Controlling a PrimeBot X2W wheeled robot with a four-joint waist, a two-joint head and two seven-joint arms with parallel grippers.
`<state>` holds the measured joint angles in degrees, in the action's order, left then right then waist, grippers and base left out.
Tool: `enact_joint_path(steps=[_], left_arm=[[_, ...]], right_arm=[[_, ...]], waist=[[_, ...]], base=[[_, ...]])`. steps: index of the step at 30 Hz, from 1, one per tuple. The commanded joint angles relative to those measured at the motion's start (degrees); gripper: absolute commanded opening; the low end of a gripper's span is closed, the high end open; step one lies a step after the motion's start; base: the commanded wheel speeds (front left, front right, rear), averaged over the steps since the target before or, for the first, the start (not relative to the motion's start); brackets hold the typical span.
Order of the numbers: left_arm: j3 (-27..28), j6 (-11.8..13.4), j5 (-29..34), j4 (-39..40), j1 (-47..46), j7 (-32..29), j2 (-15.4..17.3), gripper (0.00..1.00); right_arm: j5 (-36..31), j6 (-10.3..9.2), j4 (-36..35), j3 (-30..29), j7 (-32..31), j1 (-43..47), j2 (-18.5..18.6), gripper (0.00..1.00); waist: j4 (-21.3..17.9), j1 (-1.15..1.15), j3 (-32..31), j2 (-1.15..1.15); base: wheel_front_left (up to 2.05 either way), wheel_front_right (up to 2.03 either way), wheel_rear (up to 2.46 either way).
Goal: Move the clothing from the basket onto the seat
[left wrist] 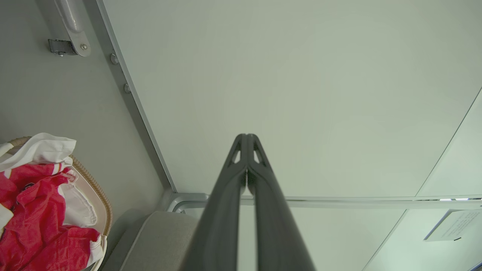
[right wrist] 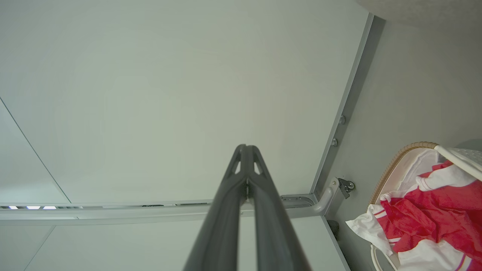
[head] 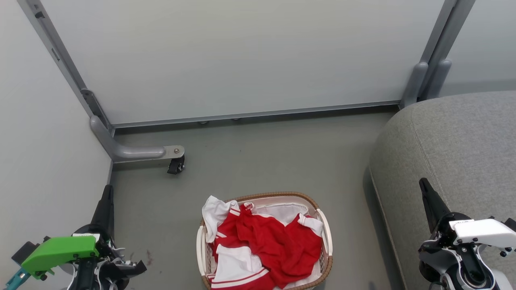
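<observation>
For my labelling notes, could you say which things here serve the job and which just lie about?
Job: soft red-and-white garment; white perforated plastic basket with brown woven rim; grey fabric sofa cushion.
Just there: grey metal foot with black caster.

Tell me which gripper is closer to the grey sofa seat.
Right. The right gripper lies over the seat edge in the head view; the left gripper is past the basket on the other side, beside the wall panel.
</observation>
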<state>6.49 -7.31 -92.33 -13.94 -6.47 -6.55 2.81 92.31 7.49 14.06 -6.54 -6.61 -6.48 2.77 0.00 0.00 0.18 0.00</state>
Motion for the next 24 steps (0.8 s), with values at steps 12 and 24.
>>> enact_joint_path(steps=[12, 24], left_arm=[[0.0, 0.0, 0.0, -0.3, 0.0, 0.1, 0.0, 1.00], [-0.9, 0.1, 6.1, -3.6, -0.1, 2.5, 0.6, 1.00]], right_arm=[[0.0, 0.00, 0.3, 0.0, 0.0, 0.0, -0.1, 1.00], [-5.3, -0.01, 2.0, 1.6, 2.5, -0.2, 0.8, 1.00]], waist=[[0.0, 0.00, 0.0, 0.00], [0.0, 0.00, 0.2, 0.00]], base=[[0.00, 0.00, 0.00], [0.00, 0.00, 0.00]])
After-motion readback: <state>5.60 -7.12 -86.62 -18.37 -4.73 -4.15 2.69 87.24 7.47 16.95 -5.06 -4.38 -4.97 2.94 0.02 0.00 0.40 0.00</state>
